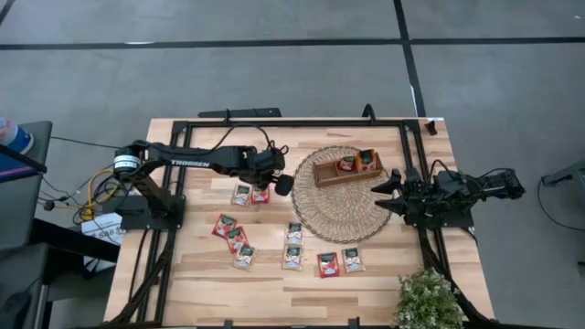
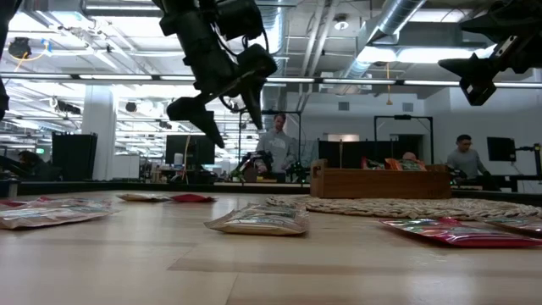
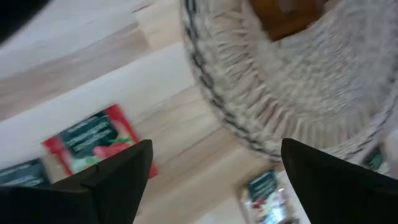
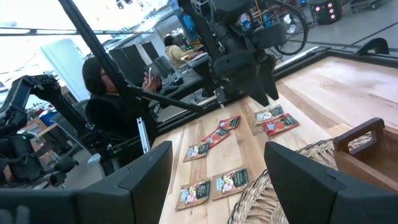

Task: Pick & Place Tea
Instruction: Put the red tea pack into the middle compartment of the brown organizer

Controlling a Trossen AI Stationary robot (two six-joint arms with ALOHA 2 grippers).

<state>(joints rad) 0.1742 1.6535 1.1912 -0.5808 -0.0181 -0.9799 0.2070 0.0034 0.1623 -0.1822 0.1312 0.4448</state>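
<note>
My left arm reaches out long across the bench, from its base at the left side toward the middle. My left claw hangs in the air above the wood, just beside the left edge of the round woven mat. In the low view my left claw is well up off the bench. Its two fingers are spread wide apart, and there is nothing between them. It holds nothing and touches nothing.

My right arm waits at the right side of the bench. My right claw points at the mat's right edge. Its fingers stand apart too, with nothing in them.

The wooden tray sits on the far part of the mat. Some tea sachets lie inside it, and I can see two. More tea lies flat on the bench. A pale sachet and a red sachet lie side by side, close under my left claw. More sachets are spread nearer the front edge.

My left wrist view is blurry, so I cannot read the little pictures on the packets. A small plant is cut off at the front right corner. People stand far behind the bench.
</note>
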